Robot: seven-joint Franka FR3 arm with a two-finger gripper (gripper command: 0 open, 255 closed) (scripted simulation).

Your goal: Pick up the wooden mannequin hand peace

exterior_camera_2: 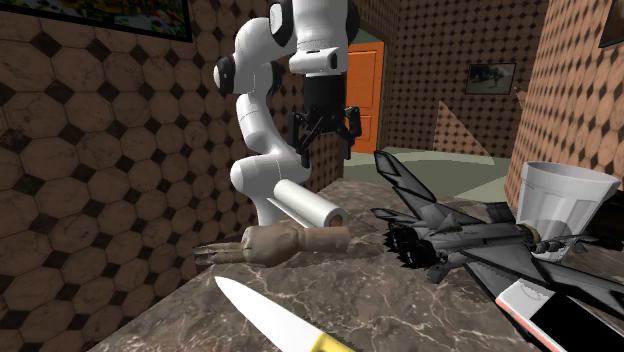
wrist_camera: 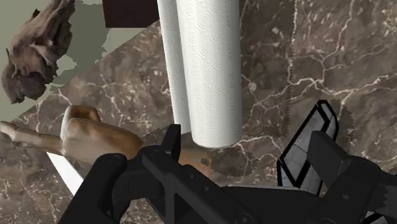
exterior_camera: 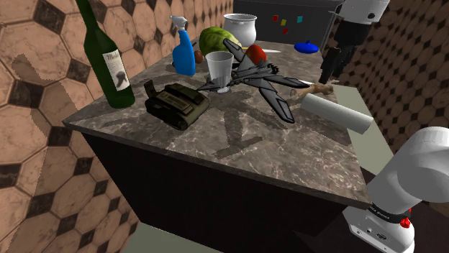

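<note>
The hand (exterior_camera_2: 322, 138) hangs open and empty above the roll (exterior_camera_2: 310, 207), touching nothing; the mannequin hand (exterior_camera_2: 290, 240) lies beside the roll

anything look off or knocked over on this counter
The paper towel roll lies on its side near the counter edge, beside the wooden hand, which also lies flat with its fingers toward that edge. Nothing looks spilled or broken.
</note>
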